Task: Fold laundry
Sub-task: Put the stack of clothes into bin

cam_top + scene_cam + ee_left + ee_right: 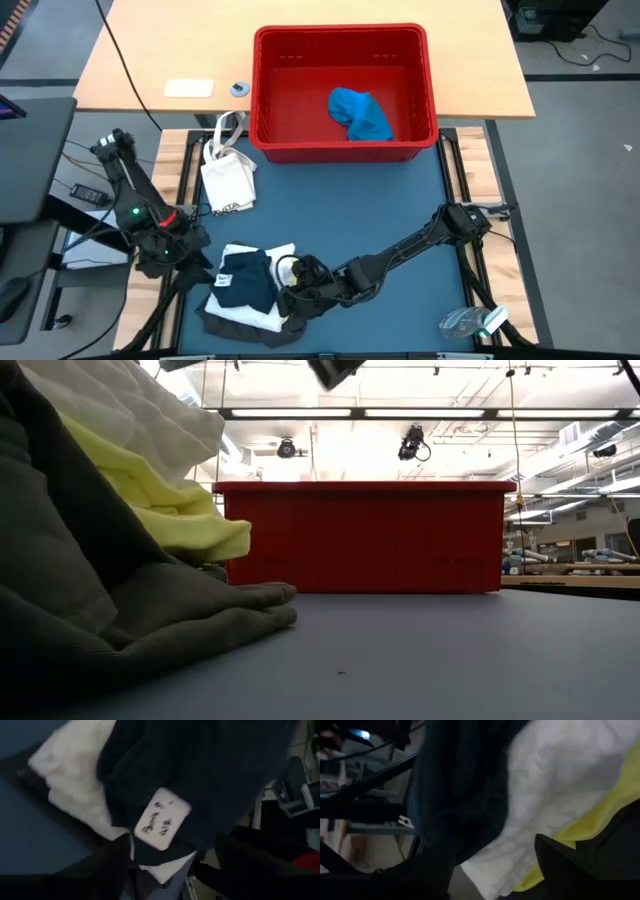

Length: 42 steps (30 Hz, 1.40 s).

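Note:
A pile of laundry lies at the near left of the blue mat. A dark grey garment is at the bottom, with a white cloth and a yellow T-shirt above it. A folded navy garment with a white label lies on top. My left gripper stands open at the pile's left side, its fingers apart before the label. My right gripper stands open at the pile's right side, over the white and yellow layers. A small blue piece lies inside the red basket.
The red basket stands at the mat's far edge. A small white bag with strap handles lies at the far left of the mat. A clear plastic item sits at the near right corner. The blue mat between pile and basket is bare.

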Available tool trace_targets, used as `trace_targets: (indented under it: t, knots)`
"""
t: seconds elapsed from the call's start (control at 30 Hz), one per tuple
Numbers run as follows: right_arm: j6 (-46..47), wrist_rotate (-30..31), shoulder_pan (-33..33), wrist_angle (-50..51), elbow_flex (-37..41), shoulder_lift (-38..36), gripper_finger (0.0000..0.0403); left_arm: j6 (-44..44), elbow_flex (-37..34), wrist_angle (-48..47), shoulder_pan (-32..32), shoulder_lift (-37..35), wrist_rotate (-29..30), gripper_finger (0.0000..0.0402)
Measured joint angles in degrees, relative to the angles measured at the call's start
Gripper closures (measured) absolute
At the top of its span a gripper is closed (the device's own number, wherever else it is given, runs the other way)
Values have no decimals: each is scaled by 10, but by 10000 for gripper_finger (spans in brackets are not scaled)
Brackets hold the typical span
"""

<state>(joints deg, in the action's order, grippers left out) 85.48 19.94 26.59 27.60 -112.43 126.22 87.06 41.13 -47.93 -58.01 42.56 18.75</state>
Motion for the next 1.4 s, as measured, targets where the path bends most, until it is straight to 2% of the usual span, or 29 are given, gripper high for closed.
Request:
trace_targets:
  t: [0.13,0.27,0.43,0.63,0.83,1.0,1.13,1.27,1.4]
  knots:
    - [13,44,10,-85,58,-16,89,37,-49,30,-21,5,7,54]
    - [54,94,27,-110,107,-48,55,73,-106,89,-27,5,8,8]
    - [95,132,47,-199,163,-60,33,79,-179,226,-25,5,15,7]
    - [88,115,20,-305,207,-45,27,46,-252,408,-25,5,47,7]
    - [73,65,-21,-300,226,-46,31,33,-277,477,-25,5,95,8]
    - [74,-17,-37,-301,228,-44,38,32,-277,479,-20,6,118,23]
    - [74,-12,-34,-300,228,-43,56,12,-277,492,3,6,119,53]
    - [71,-35,-42,-346,227,-10,75,-20,-277,516,40,6,121,90]
    - [74,-36,-51,-414,227,25,126,-24,-277,528,73,9,105,144]
